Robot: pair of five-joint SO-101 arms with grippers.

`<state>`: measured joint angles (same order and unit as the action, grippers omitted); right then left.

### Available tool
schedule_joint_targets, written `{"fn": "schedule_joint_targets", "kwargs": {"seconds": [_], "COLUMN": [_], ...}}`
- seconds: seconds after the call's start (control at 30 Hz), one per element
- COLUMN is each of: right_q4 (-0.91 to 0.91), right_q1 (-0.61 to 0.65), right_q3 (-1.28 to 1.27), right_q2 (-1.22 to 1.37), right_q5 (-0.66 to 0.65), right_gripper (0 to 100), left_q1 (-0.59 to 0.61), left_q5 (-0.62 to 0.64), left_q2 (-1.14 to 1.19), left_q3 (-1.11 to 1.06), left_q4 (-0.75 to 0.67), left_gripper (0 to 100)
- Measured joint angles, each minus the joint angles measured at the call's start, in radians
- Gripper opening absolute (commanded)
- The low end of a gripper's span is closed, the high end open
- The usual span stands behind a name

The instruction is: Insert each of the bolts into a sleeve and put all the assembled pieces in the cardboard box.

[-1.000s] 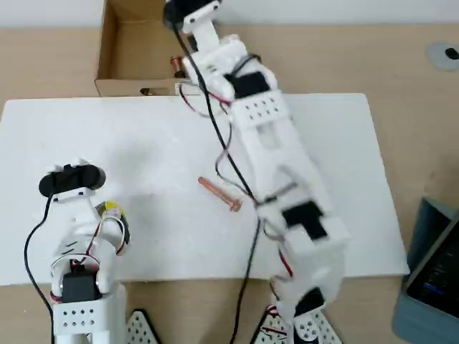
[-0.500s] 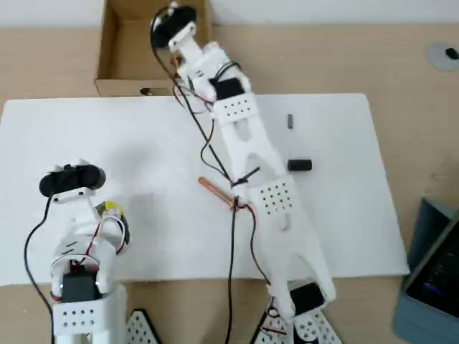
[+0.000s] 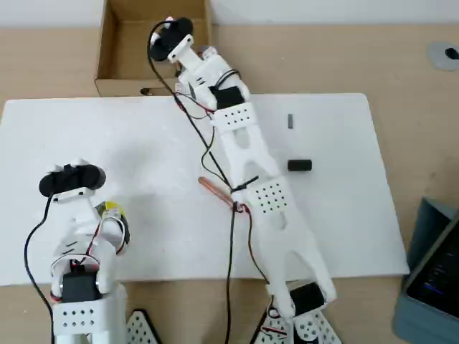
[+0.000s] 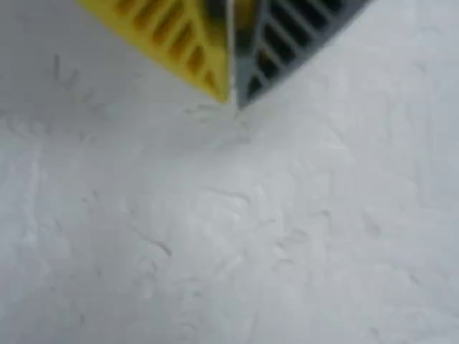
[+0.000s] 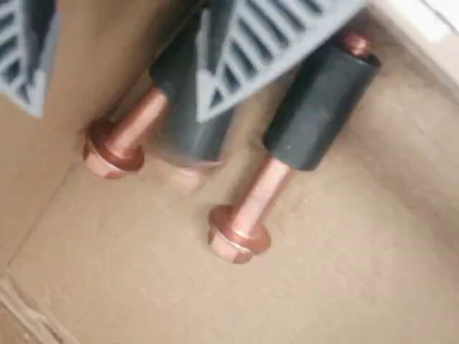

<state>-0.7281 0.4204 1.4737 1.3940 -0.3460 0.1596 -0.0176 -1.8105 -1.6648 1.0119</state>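
Your right arm stretches across the white mat (image 3: 107,143) and dips into the cardboard box (image 3: 136,46) at the far edge of the counter (image 3: 358,57). Inside the box, your right end effector (image 5: 118,111) has its two grey fingers spread wide apart. It is not pinching anything.

Three finished pieces are in the box, side by side. Each one is a copper bolt pushed through a black sleeve. The first finished piece (image 5: 315,115) lies out in the open, with its round bolt head pointing away from the box wall. The second finished piece (image 5: 111,154) lies close to the cardboard wall. One grey finger covers part of its black sleeve, and its bolt head sits between the two fingers.

Out on the mat, one loose bolt (image 3: 214,188) lies flat right beside your right arm, and a cable crosses one end of it. An empty black sleeve (image 3: 300,165) lies on its side on the other side of that arm, well apart from the bolt. A small dark piece (image 3: 290,121) sits on the mat a bit farther back; you cannot tell what it is.

Your left end effector (image 4: 233,97) is over the near left part of the mat. Its yellow finger and grey finger are pressed together with nothing between them.
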Motion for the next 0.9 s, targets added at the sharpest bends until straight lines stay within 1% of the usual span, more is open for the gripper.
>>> {"fn": "schedule_joint_targets", "kwargs": {"seconds": [0.13, 0.27, 0.4, 0.57, 0.67, 0.9], "right_q4": [-0.003, -0.063, -0.181, -0.333, -0.413, -0.594], "right_q1": [0.0, 0.0, -0.003, -0.025, -0.037, -0.055], "right_q3": [0.006, 0.037, 0.127, 0.141, 0.141, 0.143], "right_q2": [0.0, 0.0, -0.003, -0.012, -0.072, -0.235], "right_q5": [0.0, 0.0, 0.041, 0.118, 0.157, 0.186], "right_gripper": [14.5, 14.5, 14.5, 14.5, 14.5, 14.5], "left_q1": [0.0, 0.0, 0.0, 0.0, 0.0, 0.0], "left_q5": [0.0, 0.0, 0.0, 0.0, 0.0, 0.0], "left_q2": [0.0, 0.0, 0.0, 0.0, 0.0, 0.0], "left_q3": [0.0, 0.0, 0.0, 0.0, 0.0, 0.0], "left_q4": [0.0, 0.0, 0.0, 0.0, 0.0, 0.0], "left_gripper": [0, 0, 0, 0, 0, 0]}}
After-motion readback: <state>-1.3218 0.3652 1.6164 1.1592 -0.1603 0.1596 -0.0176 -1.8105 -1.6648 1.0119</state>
